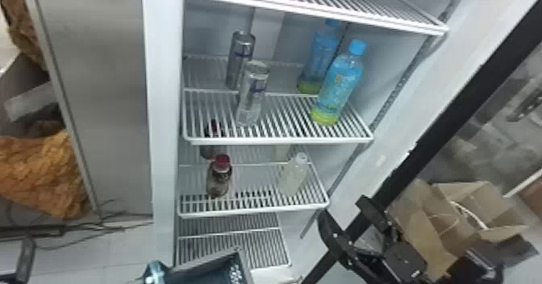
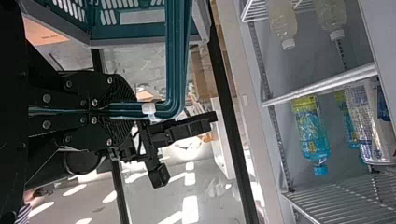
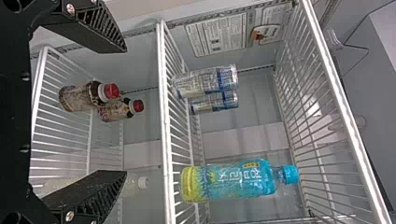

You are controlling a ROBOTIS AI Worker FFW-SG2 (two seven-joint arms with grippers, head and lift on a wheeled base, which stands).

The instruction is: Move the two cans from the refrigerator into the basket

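Note:
Two silver cans stand upright on a refrigerator shelf, the front can [image 1: 253, 95] and the back can [image 1: 240, 57]; in the right wrist view the front can [image 3: 205, 81] partly overlaps the back can [image 3: 215, 103]. My right gripper [image 1: 347, 218] is at the refrigerator's right side, below and right of the cans. Seen from its wrist, the right gripper [image 3: 125, 111] is open, holding nothing. The basket [image 1: 242, 265] is at the head view's bottom edge. In the left wrist view my left gripper [image 2: 133, 110] is shut on the teal handle of the basket [image 2: 196, 41].
Two blue-capped bottles [image 1: 338, 87] stand right of the cans. Red-capped bottles [image 1: 219, 178] and a pale bottle [image 1: 294, 176] occupy the shelf below. A white wire shelf [image 1: 322, 11] spans above the cans. A black frame [image 1: 439, 113] and cardboard box [image 1: 427, 230] are at the right.

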